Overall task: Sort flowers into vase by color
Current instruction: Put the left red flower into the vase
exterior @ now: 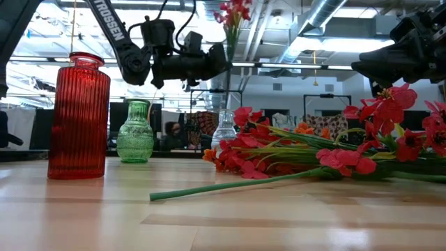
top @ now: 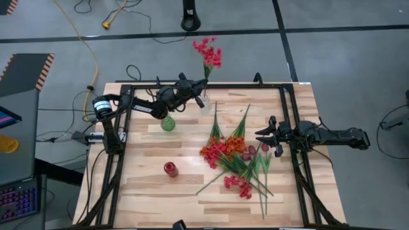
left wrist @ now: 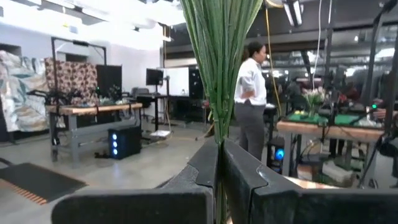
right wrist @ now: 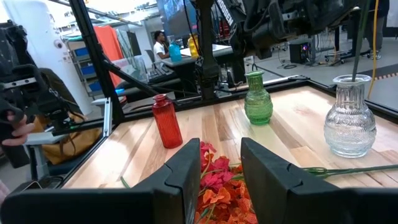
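A pink-red blossom spray (top: 208,52) stands upright over the clear glass vase (top: 202,101) at the table's far edge, and its thin stem runs down into the vase mouth (right wrist: 354,78). My left gripper (top: 200,87) is shut on that stem above the vase. The other flowers (top: 235,156), orange and pink-red sprays and dark red buds, lie in a heap on the table's right half. My right gripper (top: 263,138) hovers open just right of the heap, its fingers (right wrist: 186,177) above the blossoms (right wrist: 214,186). My left gripper pinches the spray's bundle of green stems (left wrist: 219,124) between its two fingers (left wrist: 202,165), which lie level and across the stems. The spray stands upright. Its blossoms (exterior: 233,14) are high above the fingers and its lower end is inside the clear vase (exterior: 224,129).
A green glass vase (top: 167,123) stands near the left arm, and a red ribbed vase (top: 170,168) stands nearer the front edge. A black metal frame (top: 287,115) runs along the table's edges. Bare wood lies between the red vase and the heap. A person (left wrist: 252,99) stands in the room beyond.
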`<control>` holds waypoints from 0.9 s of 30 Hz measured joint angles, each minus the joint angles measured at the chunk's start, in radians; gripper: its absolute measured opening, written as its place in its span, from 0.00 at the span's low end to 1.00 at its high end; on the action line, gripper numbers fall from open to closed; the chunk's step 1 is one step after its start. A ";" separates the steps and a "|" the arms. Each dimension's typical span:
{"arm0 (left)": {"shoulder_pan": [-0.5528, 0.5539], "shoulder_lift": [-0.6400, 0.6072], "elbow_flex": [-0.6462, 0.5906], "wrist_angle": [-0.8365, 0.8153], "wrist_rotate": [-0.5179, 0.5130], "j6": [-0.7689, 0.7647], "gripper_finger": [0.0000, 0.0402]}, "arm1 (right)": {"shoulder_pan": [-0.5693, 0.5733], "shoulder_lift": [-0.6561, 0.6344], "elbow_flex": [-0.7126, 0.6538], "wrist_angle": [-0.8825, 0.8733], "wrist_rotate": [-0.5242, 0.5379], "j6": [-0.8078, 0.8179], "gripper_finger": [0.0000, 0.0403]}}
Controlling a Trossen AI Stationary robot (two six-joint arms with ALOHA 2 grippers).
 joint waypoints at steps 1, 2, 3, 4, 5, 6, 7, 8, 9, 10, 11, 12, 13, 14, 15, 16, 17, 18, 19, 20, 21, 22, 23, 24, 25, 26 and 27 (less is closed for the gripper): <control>-0.002 0.000 0.004 -0.013 0.000 0.000 0.00 | 0.000 0.000 0.000 0.000 0.000 0.000 0.35; -0.004 0.000 0.008 -0.022 0.001 0.000 0.00 | 0.000 0.000 0.000 0.000 0.000 0.000 0.35; -0.006 0.000 0.012 -0.034 0.000 0.001 0.00 | 0.000 0.000 0.000 0.000 0.000 0.000 0.35; -0.008 0.000 0.017 -0.046 0.000 0.001 0.00 | 0.000 0.000 0.000 0.000 0.000 0.000 0.35; -0.009 0.000 0.020 -0.057 0.000 0.001 0.00 | 0.000 0.000 0.000 0.000 0.000 0.000 0.35; -0.010 0.000 0.024 -0.075 0.000 0.000 0.00 | 0.000 0.000 0.000 0.000 0.000 0.000 0.35; -0.011 0.000 0.030 -0.092 0.000 0.001 0.00 | 0.000 0.000 0.000 0.000 0.000 0.000 0.35; -0.013 0.000 0.037 -0.112 -0.003 0.001 0.00 | 0.000 0.000 0.000 0.000 0.000 0.000 0.35; -0.015 0.000 0.043 -0.128 -0.012 0.001 0.00 | 0.000 0.000 0.000 0.000 0.000 0.000 0.35; -0.016 0.000 0.048 -0.143 -0.019 0.001 0.00 | 0.000 0.000 0.000 0.000 0.000 0.000 0.35; -0.017 0.000 0.052 -0.157 -0.029 0.001 0.01 | 0.000 0.000 0.000 0.000 0.000 0.000 0.35; -0.018 0.000 0.055 -0.165 -0.035 0.003 0.01 | 0.000 0.000 0.000 0.000 0.000 0.000 0.35; -0.019 0.000 0.056 -0.170 -0.035 0.010 0.03 | 0.000 0.000 0.000 0.000 0.000 0.000 0.35; -0.019 0.000 0.057 -0.170 -0.036 0.021 0.05 | 0.000 0.000 0.000 0.000 0.000 0.000 0.35; -0.022 0.000 0.057 -0.169 -0.039 0.031 0.07 | 0.000 0.000 0.000 0.000 0.000 0.000 0.35; -0.023 0.000 0.057 -0.167 -0.040 0.040 0.09 | 0.000 0.000 0.000 0.000 0.000 0.000 0.35; -0.026 0.000 0.057 -0.166 -0.042 0.048 0.12 | 0.000 0.000 0.000 0.000 0.000 0.000 0.35; -0.029 0.000 0.057 -0.166 -0.042 0.057 0.14 | 0.000 0.000 0.000 0.000 0.000 0.000 0.35; -0.031 0.000 0.057 -0.166 -0.042 0.062 0.17 | 0.000 0.000 0.000 0.000 0.000 0.000 0.35; -0.034 0.000 0.057 -0.166 -0.042 0.068 0.19 | 0.000 0.000 0.000 0.000 0.000 0.000 0.35; -0.037 0.000 0.057 -0.165 -0.042 0.075 0.22 | 0.000 0.000 0.000 0.000 0.000 0.000 0.35; -0.041 0.000 0.057 -0.165 -0.042 0.083 0.24 | 0.000 0.000 0.000 0.000 0.000 0.000 0.35; -0.044 0.000 0.057 -0.165 -0.042 0.093 0.27 | 0.000 0.000 0.000 0.000 0.000 0.000 0.35; -0.049 0.000 0.057 -0.165 -0.047 0.104 0.29 | 0.000 0.000 0.000 0.000 0.000 0.000 0.35; -0.052 0.000 0.057 -0.164 -0.059 0.116 0.31 | 0.000 0.000 0.000 0.000 0.000 0.000 0.35; -0.056 0.000 0.057 -0.164 -0.074 0.129 0.33 | 0.000 0.000 0.000 0.000 0.000 0.000 0.35; -0.061 0.000 0.057 -0.164 -0.097 0.141 0.34 | 0.000 0.000 0.000 0.000 0.000 0.001 0.35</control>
